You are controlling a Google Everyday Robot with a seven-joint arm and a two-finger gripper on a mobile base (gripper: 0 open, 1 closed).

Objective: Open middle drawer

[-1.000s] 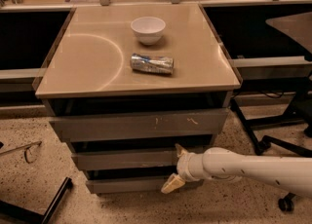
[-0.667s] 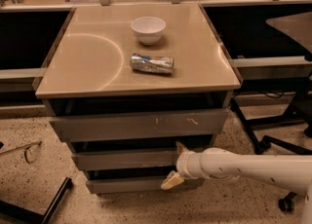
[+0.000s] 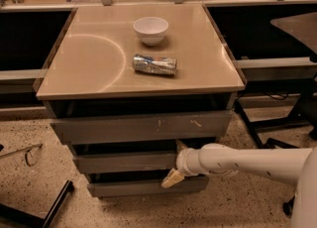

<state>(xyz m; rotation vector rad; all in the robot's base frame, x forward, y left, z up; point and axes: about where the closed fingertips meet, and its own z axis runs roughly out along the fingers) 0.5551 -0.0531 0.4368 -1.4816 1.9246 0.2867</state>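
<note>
The middle drawer [image 3: 124, 163] is a plain grey front, second from the top in a low cabinet. It sits between a taller scratched grey front [image 3: 141, 127] above and a plain grey front [image 3: 133, 188] below. A dark gap shows above it. My gripper [image 3: 174, 170] is at the end of a white arm [image 3: 247, 162] that reaches in from the right. It is at the right end of the middle drawer's front, with a tan tip [image 3: 171, 178] at the front's lower edge.
On the beige cabinet top [image 3: 89, 68] stand a white bowl [image 3: 150, 29] and a crushed can [image 3: 154, 64] lying on its side. Dark desks flank the cabinet. A chair base [image 3: 277, 123] stands on the right, and a black bar [image 3: 44, 207] lies on the speckled floor at the left.
My gripper has shifted slightly up and to the left along the middle drawer's front. The drawers look unmoved.
</note>
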